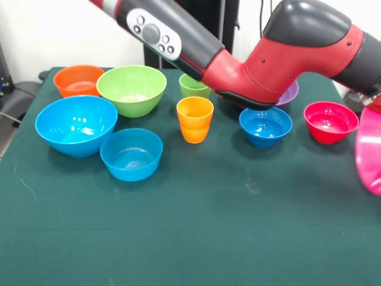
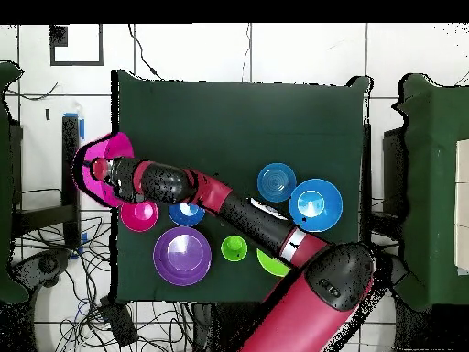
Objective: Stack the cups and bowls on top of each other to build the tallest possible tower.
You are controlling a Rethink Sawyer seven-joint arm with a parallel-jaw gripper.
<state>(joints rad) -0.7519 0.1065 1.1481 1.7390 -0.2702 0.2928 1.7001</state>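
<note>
My gripper [image 2: 101,172] is at the table's left edge in the overhead view, shut on the rim of the hot pink bowl [image 2: 117,147], which hangs tilted; the bowl shows at the right edge of the front view [image 1: 370,161]. On the table stand the red bowl [image 1: 331,121], small blue bowl [image 1: 265,126], purple bowl [image 2: 181,256], orange cup [image 1: 194,119], light green cup [image 1: 194,87], lime green bowl [image 1: 131,89], orange bowl [image 1: 77,80], large blue bowl [image 1: 76,125] and medium blue bowl [image 1: 131,154]. Nothing is stacked. The arm hides the orange cup and orange bowl from overhead.
My arm [image 1: 280,53] stretches low across the back of the table over the small blue bowl and the orange cup. The green cloth [image 1: 196,232] covers the table. Chairs and cables lie beside the table in the overhead view.
</note>
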